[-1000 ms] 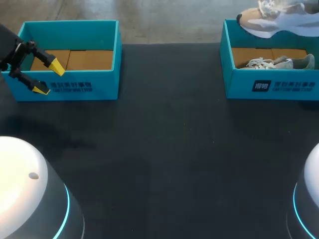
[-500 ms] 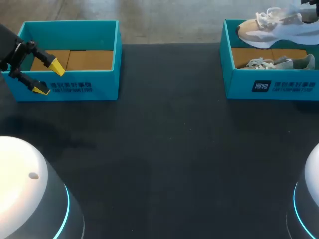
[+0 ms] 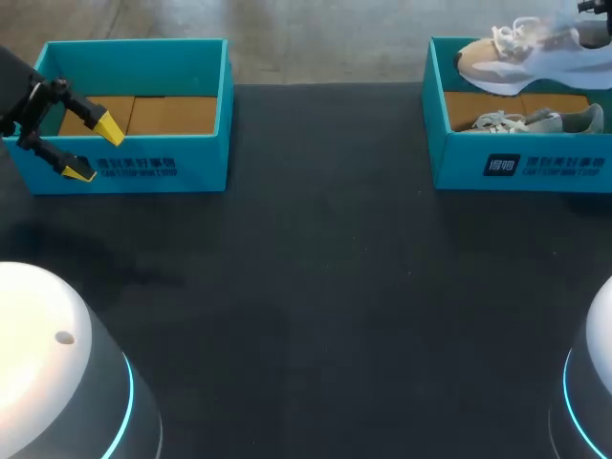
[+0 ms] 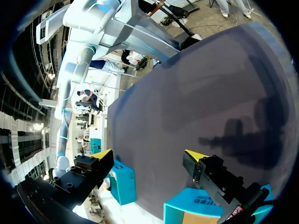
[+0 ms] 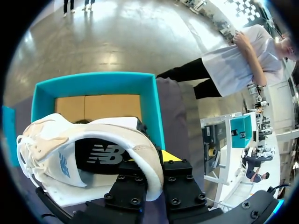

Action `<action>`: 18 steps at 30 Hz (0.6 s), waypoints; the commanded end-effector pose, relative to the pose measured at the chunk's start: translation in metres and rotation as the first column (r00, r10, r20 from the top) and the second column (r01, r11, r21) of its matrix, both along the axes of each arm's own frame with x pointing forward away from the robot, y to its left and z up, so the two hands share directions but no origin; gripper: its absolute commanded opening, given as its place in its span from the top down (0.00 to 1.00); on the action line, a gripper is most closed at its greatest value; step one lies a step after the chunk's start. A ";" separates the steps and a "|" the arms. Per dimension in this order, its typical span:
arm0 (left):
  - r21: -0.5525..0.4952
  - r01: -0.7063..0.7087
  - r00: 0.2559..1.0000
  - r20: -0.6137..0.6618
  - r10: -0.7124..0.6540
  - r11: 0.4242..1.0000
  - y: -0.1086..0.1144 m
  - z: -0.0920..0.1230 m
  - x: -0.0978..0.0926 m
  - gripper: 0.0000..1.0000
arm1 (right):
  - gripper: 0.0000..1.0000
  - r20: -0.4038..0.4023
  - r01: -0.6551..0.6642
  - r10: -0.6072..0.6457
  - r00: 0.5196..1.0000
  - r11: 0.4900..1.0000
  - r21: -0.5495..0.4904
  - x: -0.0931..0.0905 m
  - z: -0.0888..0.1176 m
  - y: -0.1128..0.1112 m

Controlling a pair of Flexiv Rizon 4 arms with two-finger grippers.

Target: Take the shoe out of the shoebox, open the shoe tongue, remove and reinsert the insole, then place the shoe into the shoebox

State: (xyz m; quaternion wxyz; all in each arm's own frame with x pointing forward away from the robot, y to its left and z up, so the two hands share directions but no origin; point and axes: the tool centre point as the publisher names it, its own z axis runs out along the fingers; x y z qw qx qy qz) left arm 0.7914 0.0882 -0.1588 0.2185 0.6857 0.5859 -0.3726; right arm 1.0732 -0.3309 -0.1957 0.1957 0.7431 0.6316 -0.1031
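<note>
White and tan shoe point(image 3: 524, 57), teal shoebox point(image 3: 521, 164), black table point(image 3: 325, 287)

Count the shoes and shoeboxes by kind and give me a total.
Shoes: 2, the lifted shoe and the shoe in the box.
Shoeboxes: 2, the left shoebox and the right shoebox.
Total: 4.

Black table point(image 3: 316, 287). 1 teal box point(image 3: 191, 163) at far left, brown cardboard floor. 1 pale spare shoe point(image 3: 535, 121) lying far right.
</note>
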 end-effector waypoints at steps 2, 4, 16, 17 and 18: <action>0.002 0.000 1.000 0.002 0.000 1.000 0.000 0.000 -0.001 0.00 | 1.00 0.004 -0.008 0.008 1.000 1.000 -0.005 0.001 -0.001 0.000; 0.002 0.000 1.000 0.002 0.000 1.000 0.000 0.000 -0.001 0.00 | 1.00 0.005 -0.009 0.009 1.000 1.000 -0.004 0.001 -0.002 -0.001; 0.002 0.000 1.000 0.002 0.000 1.000 0.000 0.000 -0.001 0.00 | 1.00 0.003 -0.002 0.002 1.000 1.000 0.000 0.001 -0.020 -0.006; 0.002 0.000 1.000 0.002 0.000 1.000 0.000 0.000 -0.001 0.00 | 1.00 0.002 -0.002 0.002 1.000 1.000 0.001 0.002 -0.020 -0.007; 0.002 0.000 1.000 0.002 0.000 1.000 0.000 0.000 -0.001 0.00 | 1.00 0.002 -0.003 0.003 1.000 1.000 0.001 0.002 -0.021 -0.007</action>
